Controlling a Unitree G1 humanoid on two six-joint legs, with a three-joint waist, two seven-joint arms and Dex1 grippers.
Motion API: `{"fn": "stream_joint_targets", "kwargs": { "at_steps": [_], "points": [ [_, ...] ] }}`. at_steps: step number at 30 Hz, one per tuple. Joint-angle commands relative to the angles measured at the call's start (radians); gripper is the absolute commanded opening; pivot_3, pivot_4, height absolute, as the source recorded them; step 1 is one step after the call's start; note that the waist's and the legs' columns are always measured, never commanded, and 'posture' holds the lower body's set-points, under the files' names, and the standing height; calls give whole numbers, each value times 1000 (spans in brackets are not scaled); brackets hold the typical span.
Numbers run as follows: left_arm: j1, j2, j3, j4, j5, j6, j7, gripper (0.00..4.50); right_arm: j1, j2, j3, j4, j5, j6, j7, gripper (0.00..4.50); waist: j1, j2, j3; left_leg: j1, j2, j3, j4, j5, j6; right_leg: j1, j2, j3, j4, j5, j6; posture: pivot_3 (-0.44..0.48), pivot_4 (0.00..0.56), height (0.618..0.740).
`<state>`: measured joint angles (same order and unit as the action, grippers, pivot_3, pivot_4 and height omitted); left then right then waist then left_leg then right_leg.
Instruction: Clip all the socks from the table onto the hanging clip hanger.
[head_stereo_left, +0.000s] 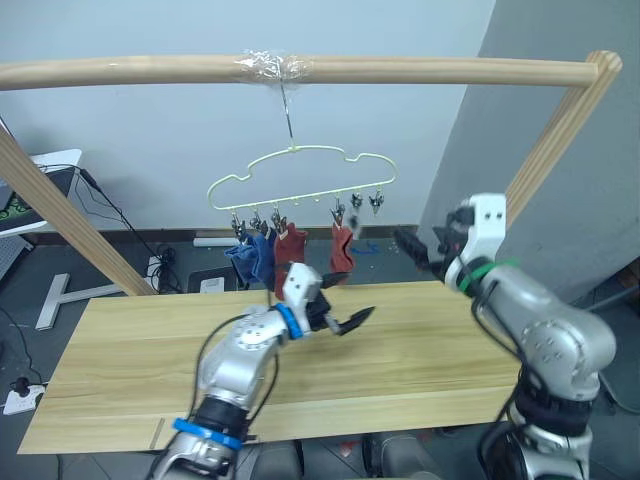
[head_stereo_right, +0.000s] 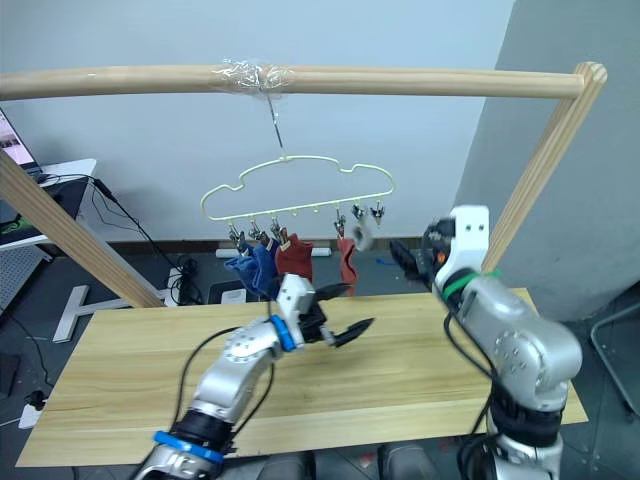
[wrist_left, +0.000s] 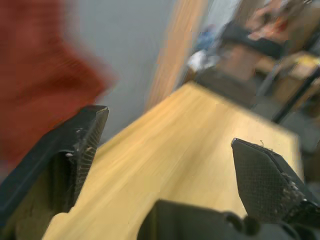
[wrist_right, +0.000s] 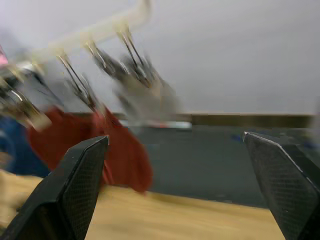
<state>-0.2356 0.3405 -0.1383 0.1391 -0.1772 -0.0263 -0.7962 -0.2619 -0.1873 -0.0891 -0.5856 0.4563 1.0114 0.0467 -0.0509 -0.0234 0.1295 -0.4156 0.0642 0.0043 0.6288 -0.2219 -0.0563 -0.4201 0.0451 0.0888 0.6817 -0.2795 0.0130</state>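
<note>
Left eye view, item by item. Clip hanger (head_stereo_left: 300, 175): pale wire, hooked to the wooden pole (head_stereo_left: 300, 69) above the far edge of the tabletop (head_stereo_left: 130, 350). Blue socks (head_stereo_left: 252, 258): clipped at the hanger's left end. Rust red socks (head_stereo_left: 291, 247): two, clipped just right of the blue, the second (head_stereo_left: 342, 250) nearer the hanger's right end. Light grey sock (head_stereo_right: 363, 236): seen in the right eye view, small and blurred, apparently at a right-end clip of the hanger; its attachment cannot be confirmed. Left gripper (head_stereo_left: 340, 308): jaws spread, empty, below the hanger over the tabletop. Right gripper (head_stereo_left: 415, 250): jaws spread, empty, just right of the hanger.

Judgement: task near its end; no sock lies on the visible tabletop. Advice for the step in hand: check the grey sock's cuff sits well inside its clip, steadying the hanger so it does not swing.
</note>
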Motion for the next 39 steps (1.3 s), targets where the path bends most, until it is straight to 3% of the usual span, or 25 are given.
{"fn": "stream_joint_targets", "kwargs": {
  "at_steps": [1, 4, 8, 10, 14, 28, 34, 39],
  "points": [
    [-7, 38, 46, -127, -52, 4, -28, 4500, 24, -33, 134, -5, -141, -260, 41, 3962, 2, 1, 2, 0, 0, 0, 0, 0, 0, 0, 0, 0, 0, 0, 0, 80, 146, 740],
    [-40, 72, 86, -188, -74, 36, -16, 4500, 32, 19, 186, 82, -245, -392, -32, 2901, 16, 0, 2, 0, -2, 1, 1, 0, 0, 1, 0, 1, 0, 0, 0, 101, 142, 740],
    [-83, 82, 118, -234, -105, 98, 12, 4500, 1, 74, 205, 182, -316, -504, -59, 2901, 27, -2, 4, 0, -2, 1, 1, 0, 0, 1, 1, 1, 0, 0, 1, 132, 136, 740],
    [-89, 79, 120, -239, -100, 98, 22, 4500, -21, 97, 200, 226, -329, -543, -60, 2578, 32, -2, 4, 0, -2, 2, 1, 0, 0, 1, 1, 2, -1, 0, 1, 132, 136, 740],
    [-86, 76, 122, -259, -104, 95, 30, 4500, -51, 116, 194, 281, -354, -582, -56, 1257, 38, -2, 4, -1, -2, 2, 0, 0, 0, 0, 1, 2, -1, 0, 0, 141, 131, 740],
    [-72, 121, 137, -367, -159, 137, 9, 4500, -187, 190, 173, 484, -386, -666, -68, 1257, 56, -2, 4, 0, -1, 2, 1, 0, 0, 0, 1, 3, 0, 0, 0, 174, 118, 740],
    [-65, 114, 132, -377, -154, 141, 20, 4500, -214, 205, 148, 527, -400, -676, -97, 3261, 63, -2, 4, -1, -1, 1, 1, 0, 0, 0, 1, 3, 0, 0, 0, 174, 118, 740],
    [-61, 114, 129, -374, -153, 137, 22, 4500, -218, 217, 131, 539, -401, -678, -102, 3261, 68, -2, 4, 0, -1, 2, 1, 0, 0, 0, 1, 3, 0, 0, 0, 174, 118, 740]
  ]
}}
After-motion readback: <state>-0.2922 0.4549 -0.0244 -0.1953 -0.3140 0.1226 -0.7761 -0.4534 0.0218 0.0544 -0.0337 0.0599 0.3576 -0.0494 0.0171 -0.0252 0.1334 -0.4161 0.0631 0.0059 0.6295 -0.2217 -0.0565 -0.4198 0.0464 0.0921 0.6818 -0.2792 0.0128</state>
